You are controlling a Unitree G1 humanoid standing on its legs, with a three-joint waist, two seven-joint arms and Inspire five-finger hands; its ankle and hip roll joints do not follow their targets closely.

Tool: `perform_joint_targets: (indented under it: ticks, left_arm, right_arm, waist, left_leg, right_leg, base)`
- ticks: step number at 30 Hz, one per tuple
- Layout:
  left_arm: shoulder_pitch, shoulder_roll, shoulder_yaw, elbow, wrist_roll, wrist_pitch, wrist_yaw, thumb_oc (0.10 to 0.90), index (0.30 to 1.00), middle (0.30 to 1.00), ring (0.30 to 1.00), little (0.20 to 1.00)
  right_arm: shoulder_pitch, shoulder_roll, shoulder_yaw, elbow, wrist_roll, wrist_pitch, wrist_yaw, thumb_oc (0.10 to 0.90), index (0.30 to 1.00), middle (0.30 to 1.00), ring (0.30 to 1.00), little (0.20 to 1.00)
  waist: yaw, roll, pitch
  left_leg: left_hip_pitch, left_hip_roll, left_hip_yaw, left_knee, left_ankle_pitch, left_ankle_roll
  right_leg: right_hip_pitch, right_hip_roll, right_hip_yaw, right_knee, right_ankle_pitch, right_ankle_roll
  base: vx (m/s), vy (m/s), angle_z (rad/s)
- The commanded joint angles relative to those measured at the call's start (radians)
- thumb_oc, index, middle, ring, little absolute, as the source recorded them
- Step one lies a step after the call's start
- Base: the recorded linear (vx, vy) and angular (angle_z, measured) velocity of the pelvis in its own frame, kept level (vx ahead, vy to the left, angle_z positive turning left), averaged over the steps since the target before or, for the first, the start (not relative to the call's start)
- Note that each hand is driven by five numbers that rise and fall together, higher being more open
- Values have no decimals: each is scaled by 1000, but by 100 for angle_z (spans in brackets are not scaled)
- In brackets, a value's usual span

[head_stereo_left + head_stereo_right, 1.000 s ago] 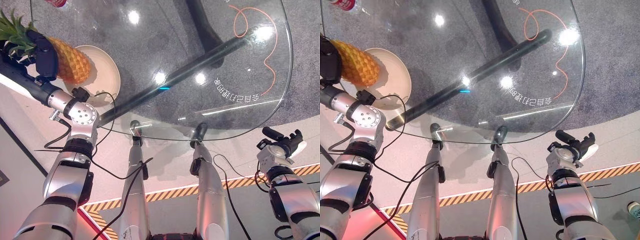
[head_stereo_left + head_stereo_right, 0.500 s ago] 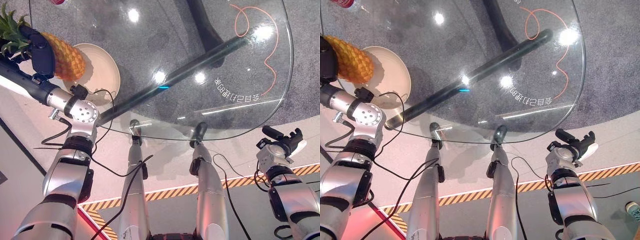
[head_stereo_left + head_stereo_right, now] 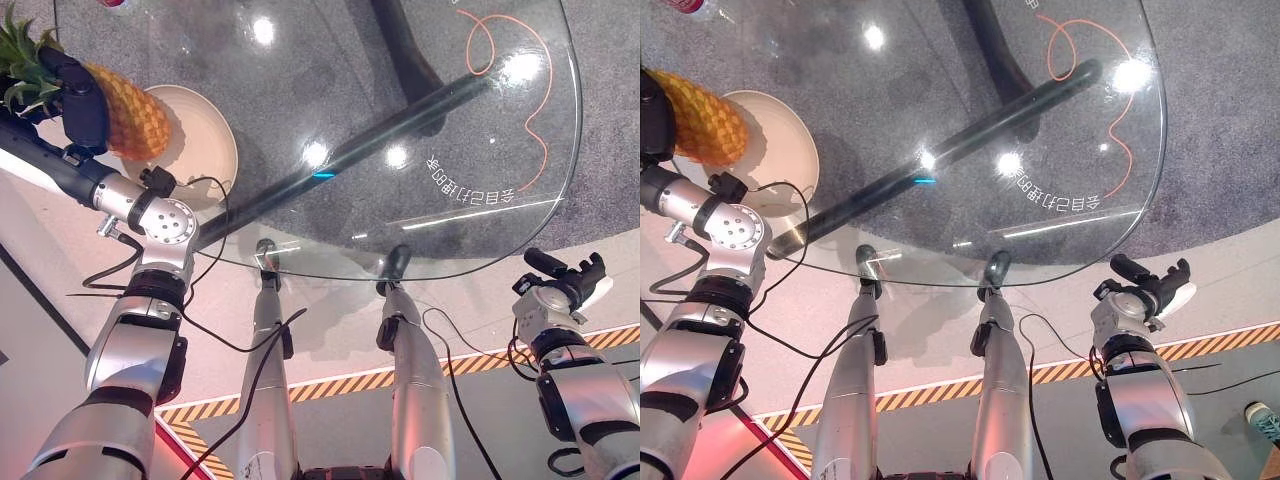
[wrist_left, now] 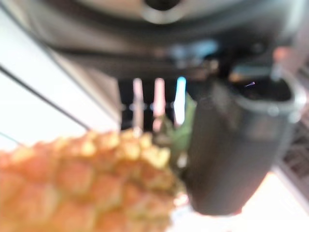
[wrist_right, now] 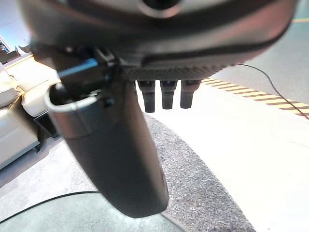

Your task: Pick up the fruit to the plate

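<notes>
A pineapple point(image 3: 125, 108) with a green leafy crown point(image 3: 22, 60) is held at the table's near left, over the left part of a cream plate point(image 3: 205, 140). My left hand point(image 3: 78, 92) is shut on the pineapple's upper body, and the fruit point(image 4: 87, 188) shows close up past the thumb point(image 4: 231, 150) in the left wrist view. Whether the pineapple rests on the plate or hangs just above it I cannot tell. My right hand point(image 3: 566, 283) is off the table at the lower right, fingers relaxed and holding nothing, its thumb point(image 5: 116, 159) showing in the right wrist view.
The round glass table point(image 3: 400, 120) has a dark bar beneath it and an orange line and print at its right. A red-labelled object point(image 3: 685, 6) stands at the far left edge. Grey carpet shows through the glass, and a yellow-black striped line point(image 3: 330, 388) runs along the floor below.
My left hand has kept the pineapple in much the same place. The right hand has stayed still.
</notes>
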Motion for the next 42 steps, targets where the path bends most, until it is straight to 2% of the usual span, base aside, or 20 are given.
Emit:
perform_joint_targets:
  ticks: [1,4,6,7,8,9,17,22,31,32,33,38,39,42]
  left_arm:
    - [-114,105,21,27,26,-120,30,133,328,328,328,233]
    - [-110,101,20,29,25,-124,26,133,328,328,328,233]
    - [-112,100,20,37,24,-130,23,163,354,354,354,263]
    - [-112,101,19,40,23,-131,20,188,375,375,375,288]
    - [-112,100,18,41,21,-132,18,251,429,429,429,351]
    - [-111,100,18,42,21,-133,16,270,446,446,446,370]
    - [-109,100,17,49,9,-142,3,298,469,469,469,398]
    - [-106,94,14,45,0,-140,-9,372,533,533,533,472]
    - [-93,85,11,38,-8,-147,-15,435,587,587,587,535]
    - [-93,83,10,38,-9,-150,-16,545,681,681,681,645]
    - [-93,82,11,36,-12,-152,-19,594,724,724,724,694]
    - [-87,78,14,34,-38,-163,-31,690,806,806,806,790]
    - [-80,75,15,31,-48,-168,-39,800,900,900,900,900]
    - [-67,69,17,25,-59,-171,-40,800,900,900,900,900]
  right_arm:
    - [20,-30,3,52,2,-58,-30,800,900,900,900,900]
    - [18,-26,7,50,5,-58,-29,800,900,900,900,900]
    - [14,-23,11,53,7,-61,-30,800,900,900,900,900]
    - [13,-24,12,54,8,-61,-30,800,900,900,900,900]
    - [13,-24,13,54,8,-60,-30,800,900,900,900,900]
    - [13,-24,13,54,7,-59,-30,800,900,900,900,900]
    - [7,-27,11,61,5,-60,-28,800,900,900,900,900]
    - [8,-25,12,59,5,-61,-33,800,900,900,900,900]
    - [10,-23,14,59,9,-62,-32,800,900,900,900,900]
    - [8,-24,13,60,9,-60,-33,800,900,900,900,900]
    - [7,-25,12,61,8,-58,-31,800,900,900,900,900]
    - [10,-26,7,61,6,-60,-29,800,900,900,900,900]
    - [14,-24,8,62,6,-64,-29,800,900,900,900,900]
    - [19,-21,9,60,4,-68,-32,800,900,900,900,900]
  waist:
    - [27,-43,-27]
    - [28,-48,-27]
    - [27,-49,-27]
    - [26,-49,-27]
    - [26,-49,-27]
    - [26,-49,-27]
    - [29,-49,-27]
    - [30,-48,-27]
    - [31,-52,-27]
    - [31,-52,-27]
    - [32,-52,-27]
    - [34,-49,-27]
    - [37,-48,-27]
    - [39,-46,-27]
  left_leg:
    - [-30,38,-10,142,-117,-28]
    - [-32,35,-16,146,-119,-27]
    - [-32,33,-19,146,-120,-25]
    - [-32,33,-19,146,-120,-25]
    - [-31,32,-19,145,-120,-25]
    - [-31,32,-19,145,-120,-25]
    - [-29,30,-19,142,-121,-24]
    - [-29,26,-21,141,-122,-23]
    - [-31,27,-21,141,-124,-23]
    - [-31,27,-20,141,-124,-23]
    - [-32,28,-18,142,-124,-23]
    - [-32,30,-14,143,-124,-25]
    - [-29,31,-13,145,-126,-25]
    - [-22,32,-14,146,-134,-26]
  right_leg:
    - [12,-2,71,19,15,65]
    - [12,1,75,16,18,66]
    - [11,4,81,11,21,64]
    - [12,4,82,10,21,64]
    - [12,5,83,11,21,64]
    - [12,5,82,11,20,64]
    - [17,4,81,6,21,66]
    - [17,4,83,4,21,66]
    - [18,6,80,3,20,67]
    - [17,6,78,4,19,67]
    - [17,6,76,6,18,67]
    - [17,1,66,11,15,68]
    - [20,-1,63,13,12,69]
    - [27,0,62,15,5,69]
  base:
    - [0,0,0]
    - [-2,-11,0]
    - [0,0,0]
    - [0,0,0]
    - [0,0,0]
    - [0,0,0]
    - [0,0,0]
    - [0,0,0]
    - [0,0,0]
    - [0,0,0]
    - [0,0,0]
    - [0,0,0]
    - [0,0,0]
    - [0,0,0]
